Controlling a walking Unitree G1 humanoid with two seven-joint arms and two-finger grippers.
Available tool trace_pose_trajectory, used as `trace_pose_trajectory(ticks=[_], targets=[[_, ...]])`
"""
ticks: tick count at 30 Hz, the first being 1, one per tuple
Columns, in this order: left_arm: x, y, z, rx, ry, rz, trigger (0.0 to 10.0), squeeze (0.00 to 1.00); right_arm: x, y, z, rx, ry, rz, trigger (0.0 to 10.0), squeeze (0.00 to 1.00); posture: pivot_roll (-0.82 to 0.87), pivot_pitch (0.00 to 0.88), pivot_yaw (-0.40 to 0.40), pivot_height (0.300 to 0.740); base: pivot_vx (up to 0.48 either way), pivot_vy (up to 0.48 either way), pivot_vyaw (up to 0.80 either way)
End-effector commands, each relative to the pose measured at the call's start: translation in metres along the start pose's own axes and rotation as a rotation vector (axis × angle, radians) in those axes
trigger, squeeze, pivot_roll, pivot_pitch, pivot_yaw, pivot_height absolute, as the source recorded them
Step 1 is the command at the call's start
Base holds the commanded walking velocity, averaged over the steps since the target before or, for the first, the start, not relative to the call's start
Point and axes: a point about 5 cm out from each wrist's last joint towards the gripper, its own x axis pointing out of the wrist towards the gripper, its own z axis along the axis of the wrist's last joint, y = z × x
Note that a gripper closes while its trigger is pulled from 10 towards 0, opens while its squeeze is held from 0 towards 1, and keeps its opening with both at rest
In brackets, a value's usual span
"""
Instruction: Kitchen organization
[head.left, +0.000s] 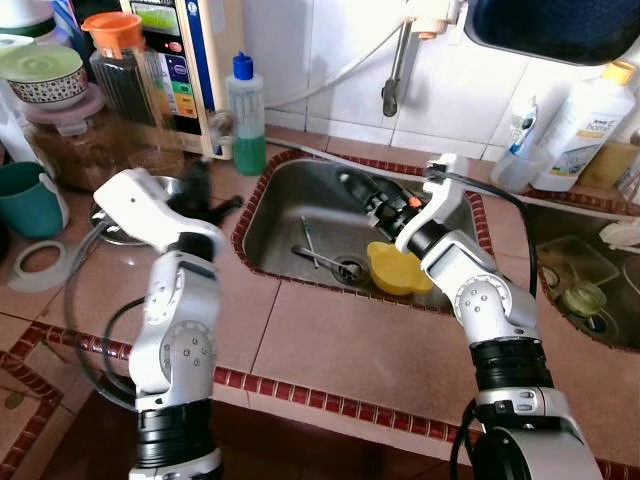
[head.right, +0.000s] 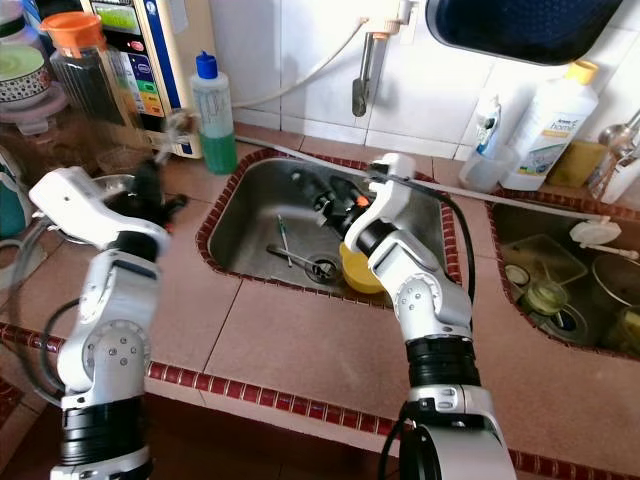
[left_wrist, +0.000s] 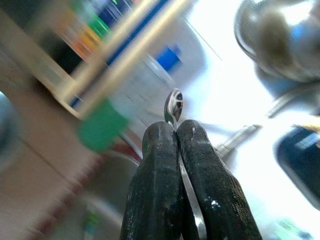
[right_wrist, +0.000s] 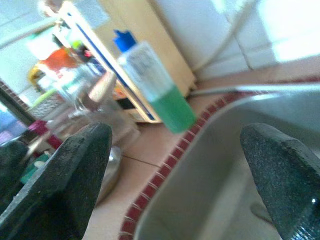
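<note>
My left gripper (left_wrist: 176, 132) is shut on a metal spoon (left_wrist: 173, 104) whose bowl sticks out past the fingertips. In the eye views that gripper (head.left: 203, 188) hovers over the counter left of the sink, blurred. My right gripper (head.left: 366, 196) is over the steel sink (head.left: 280, 215), and its fingers (right_wrist: 70, 175) stand wide apart with nothing between them. A yellow bowl (head.left: 396, 270) lies in the sink just under the right forearm. Two thin utensils (head.left: 318, 258) lie near the drain.
A green soap bottle (head.left: 247, 115) stands at the sink's back-left corner, beside a water dispenser (head.left: 190, 60), an orange-lidded pitcher (head.left: 125, 70) and a teal mug (head.left: 28, 197). A faucet (head.left: 397, 75) hangs over the sink. White bottles (head.left: 585, 120) and a second sink (head.left: 580, 290) are at the right.
</note>
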Motion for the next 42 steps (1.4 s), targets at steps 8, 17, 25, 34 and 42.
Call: trace_pose_trajectory(ticks=[8, 17, 25, 34, 42], targets=[[-0.002, -0.028, -0.019, -0.145, 0.153, -0.198, 0.0, 0.0, 0.008, -0.004, 0.008, 0.274, -0.087, -0.057, 10.0, 0.0, 0.1, 0.037, -0.022, 0.74, 0.0, 0.0, 0.0], [-0.005, -0.032, -0.032, -0.194, 0.235, -0.241, 0.0, 0.0, 0.012, 0.027, 0.006, 0.392, -0.025, 0.18, 10.0, 0.0, 0.09, 0.043, -0.024, 0.74, 0.0, 0.0, 0.0], [-0.012, -0.043, -0.041, -0.23, 0.286, -0.29, 0.0, 0.0, 0.012, 0.036, 0.001, 0.405, 0.006, 0.252, 10.0, 0.0, 0.1, 0.046, -0.025, 0.74, 0.0, 0.0, 0.0], [-0.017, -0.049, -0.045, -0.241, 0.319, -0.325, 0.0, 0.0, 0.015, 0.037, -0.002, 0.382, 0.002, 0.251, 0.0, 0.0, 0.1, 0.045, -0.027, 0.74, 0.0, 0.0, 0.0], [-0.02, -0.047, -0.045, -0.24, 0.33, -0.323, 0.0, 0.0, 0.017, 0.029, 0.001, 0.353, -0.033, 0.18, 0.0, 0.0, 0.1, 0.047, -0.027, 0.74, 0.0, 0.0, 0.0]])
